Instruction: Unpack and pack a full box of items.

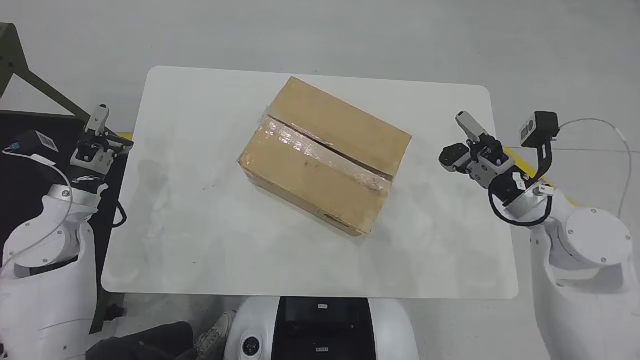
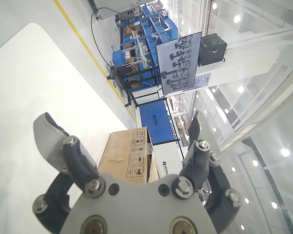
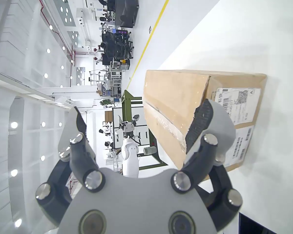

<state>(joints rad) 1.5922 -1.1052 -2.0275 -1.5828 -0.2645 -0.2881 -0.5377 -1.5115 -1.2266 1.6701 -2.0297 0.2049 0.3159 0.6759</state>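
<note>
A brown cardboard box [image 1: 325,155], its flaps closed and sealed with clear tape, sits turned at an angle in the middle of the white table [image 1: 200,230]. My left gripper [image 1: 92,140] hangs off the table's left edge, well away from the box, open and holding nothing. The left wrist view has the box [image 2: 130,155] far beyond the spread fingertips [image 2: 48,127]. My right gripper [image 1: 462,145] stands over the table's right side, a short way from the box's right end, open and empty. In the right wrist view the box [image 3: 175,103] shows its taped top and labelled end.
A dark frame [image 1: 25,75] stands off the table's far left corner. Bare tabletop lies all around the box, with the widest stretch at front left. Beyond the table is open grey floor.
</note>
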